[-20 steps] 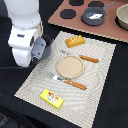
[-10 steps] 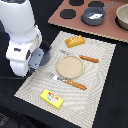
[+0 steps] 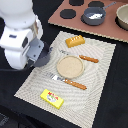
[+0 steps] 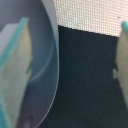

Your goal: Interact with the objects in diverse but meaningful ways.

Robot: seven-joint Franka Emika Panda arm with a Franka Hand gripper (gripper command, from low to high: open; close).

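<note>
My gripper (image 3: 42, 54) hangs over the placemat's edge on the exterior view's left, next to a grey rounded pot (image 3: 45, 56). In the wrist view my fingers (image 4: 15, 75) stand far apart. The grey pot wall (image 4: 47, 75) curves around one finger, and dark table shows between the fingers. On the mat lie a beige plate (image 3: 70, 66), an orange bread loaf (image 3: 75, 41), orange-handled cutlery (image 3: 89, 59) and a second piece (image 3: 71, 82), and a yellow packet (image 3: 52, 98). A grey saucepan (image 3: 93, 16) sits on the brown board. The tomato and the bottle are out of view.
The striped placemat (image 3: 100, 75) lies on a black table. A brown stove board (image 3: 107, 30) with dark burner discs is at the back. Another pot (image 3: 123, 17) stands at its edge on the exterior view's right. The white arm (image 3: 17, 40) fills the exterior view's left.
The arm rose a little and moved sideways. The gripper stays over the mat's edge on the exterior view's left. The items on the mat have not moved.
</note>
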